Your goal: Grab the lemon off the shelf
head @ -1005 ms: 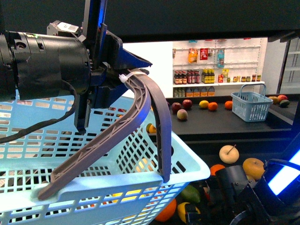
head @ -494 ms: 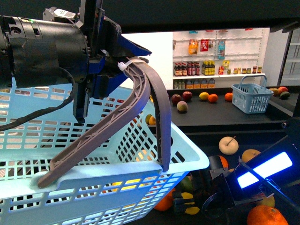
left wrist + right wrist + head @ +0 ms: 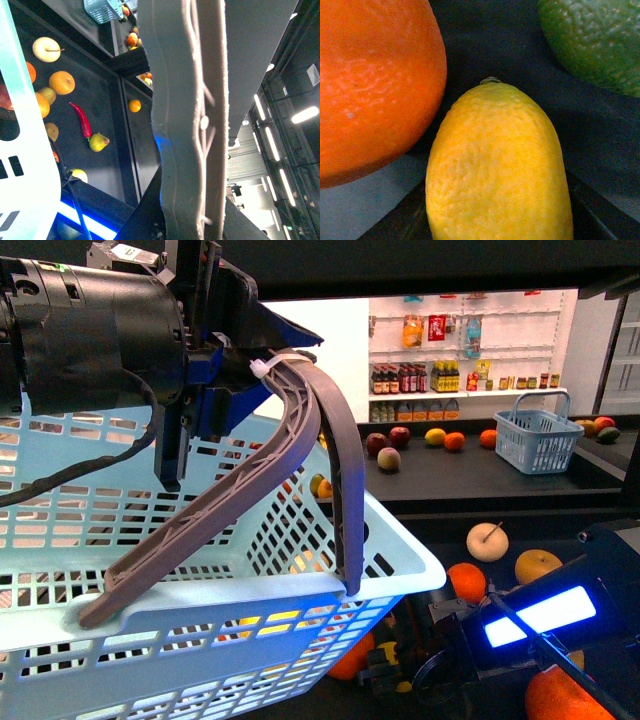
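The lemon [image 3: 497, 165], yellow and oval with pebbled skin, fills the right wrist view and lies on the dark shelf [image 3: 490, 45]. My right gripper [image 3: 497, 222] is open around it, with a dark finger [image 3: 395, 222] showing on either side. In the front view the right gripper [image 3: 420, 672] is low over the shelf's lower level [image 3: 580, 520] and partly hides the lemon. My left gripper [image 3: 225, 370] is shut on the grey basket handle [image 3: 300, 440] of the pale blue basket [image 3: 230, 610]. The handle [image 3: 185, 125] crosses the left wrist view.
An orange [image 3: 370, 85] and a green lime [image 3: 600, 40] flank the lemon closely. Near the right arm lie a pale round fruit [image 3: 487, 541], a yellow-orange fruit [image 3: 538, 565] and oranges [image 3: 466, 581]. A small blue basket [image 3: 538, 440] and fruit stand on the upper level.
My right arm with its lit blue strip has moved left and lower among the fruit on the lower level. The left arm and the basket have risen slightly.
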Tool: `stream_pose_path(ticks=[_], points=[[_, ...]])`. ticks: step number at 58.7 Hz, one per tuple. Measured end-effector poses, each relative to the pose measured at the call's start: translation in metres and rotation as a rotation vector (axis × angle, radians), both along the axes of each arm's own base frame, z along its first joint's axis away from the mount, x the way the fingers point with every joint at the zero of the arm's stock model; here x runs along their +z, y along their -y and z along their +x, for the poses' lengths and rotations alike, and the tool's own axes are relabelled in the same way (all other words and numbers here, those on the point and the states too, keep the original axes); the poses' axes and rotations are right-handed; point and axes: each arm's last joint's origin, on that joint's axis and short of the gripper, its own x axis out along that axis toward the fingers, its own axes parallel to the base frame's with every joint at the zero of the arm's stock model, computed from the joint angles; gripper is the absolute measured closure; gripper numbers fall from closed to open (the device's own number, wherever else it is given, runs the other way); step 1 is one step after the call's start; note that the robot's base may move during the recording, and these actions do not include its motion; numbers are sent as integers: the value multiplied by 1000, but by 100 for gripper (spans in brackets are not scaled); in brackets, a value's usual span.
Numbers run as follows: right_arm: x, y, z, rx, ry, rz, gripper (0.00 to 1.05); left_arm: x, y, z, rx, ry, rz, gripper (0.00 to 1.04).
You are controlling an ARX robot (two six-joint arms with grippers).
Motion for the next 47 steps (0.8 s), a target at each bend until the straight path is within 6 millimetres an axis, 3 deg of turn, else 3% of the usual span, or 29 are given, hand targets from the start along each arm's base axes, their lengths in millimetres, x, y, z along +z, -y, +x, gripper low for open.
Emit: stream_pose_path(ticks=[4, 11, 18, 35, 47], points=[[-2, 1, -2, 3, 5, -5, 55, 0, 0, 0, 0, 0, 0, 96], [0, 7, -6, 1, 12, -20, 56, 0, 0, 0, -1, 0, 0, 96], [16, 22, -16, -19, 34, -24, 56, 0, 0, 0, 0, 0, 0, 96], [114, 85, -51, -107, 190, 8, 57, 0, 0, 0, 0, 0, 0, 96], [194, 122, -105, -167, 270, 128, 57, 0, 0, 0, 0, 0, 0, 96]])
